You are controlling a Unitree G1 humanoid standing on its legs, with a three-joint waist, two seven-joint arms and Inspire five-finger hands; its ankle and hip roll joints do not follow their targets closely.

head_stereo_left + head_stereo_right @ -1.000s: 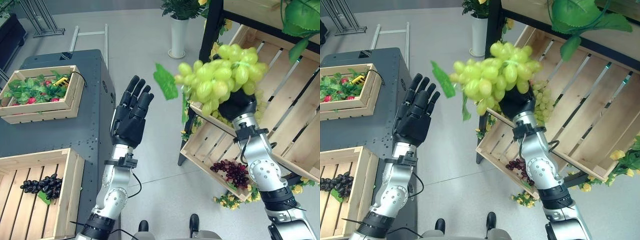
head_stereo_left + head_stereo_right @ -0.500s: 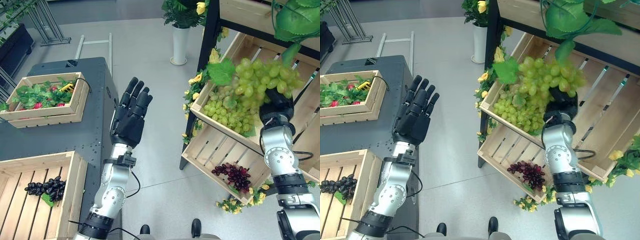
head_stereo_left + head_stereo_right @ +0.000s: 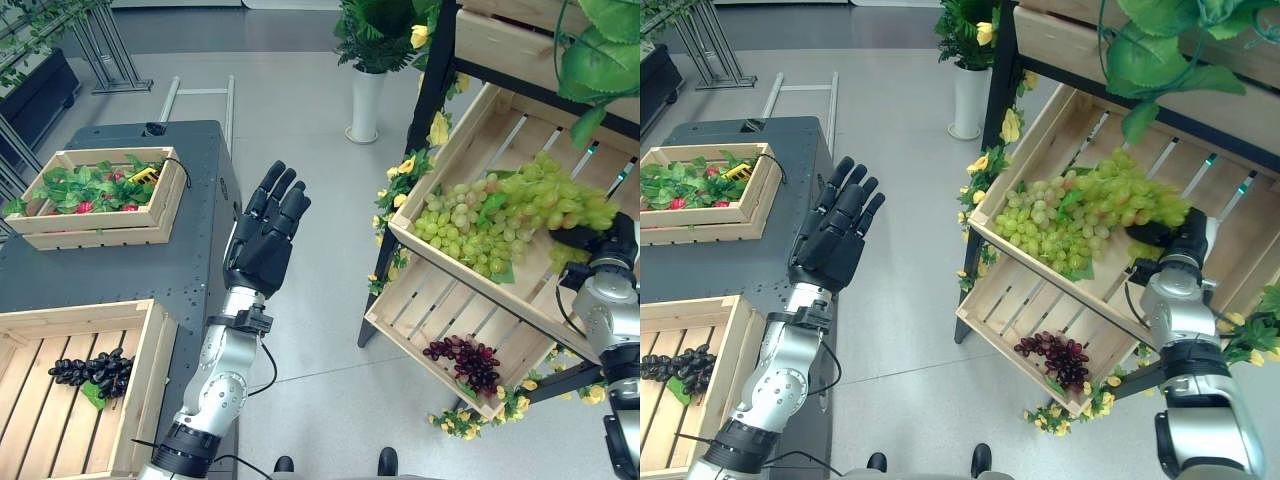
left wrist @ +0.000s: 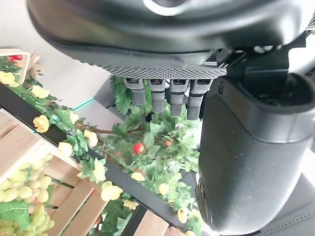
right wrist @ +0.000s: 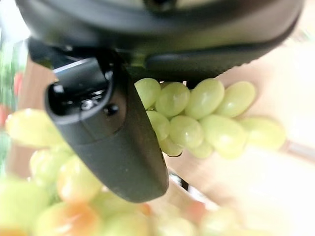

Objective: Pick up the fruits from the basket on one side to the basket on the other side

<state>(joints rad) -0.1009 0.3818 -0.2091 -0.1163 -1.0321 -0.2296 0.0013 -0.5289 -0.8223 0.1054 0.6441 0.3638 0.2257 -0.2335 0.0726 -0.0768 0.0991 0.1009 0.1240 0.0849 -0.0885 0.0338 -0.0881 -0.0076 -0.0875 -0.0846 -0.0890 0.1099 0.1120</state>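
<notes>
green grapes (image 3: 520, 215) lie in the upper slanted crate (image 3: 480, 130) of the shelf on the robot's right, a big bunch spread across the slats and resting on or beside a second pale bunch lower down the slope. the right hand (image 3: 1165, 235) is at the bunch's far end, and its own wrist view shows the thumb (image 5: 118, 142) pressed against grapes with the fingers over them, so i judge it is gripping the bunch, not yet let go (the bunch looks to be lying on the wood already, though how much of its weight the crate carries i cannot tell). the left hand (image 3: 265, 240) is held up in the air between the table and the shelf, fingers straight and spread, holding nothing.

as for progress: the lower crate on the shelf (image 3: 420, 300) holds a dark red bunch (image 3: 465, 360), and on the grey table (image 3: 120, 260) to the left a near crate (image 3: 140, 350) has a bunch of black grapes (image 3: 95, 372), while a far crate (image 3: 150, 215) has leaves and small red fruit (image 3: 80, 190). so this carry seems nearly finished, with only the release left. fruit remains on the table side, and which side is meant to be emptied i cannot say from these views.
</notes>
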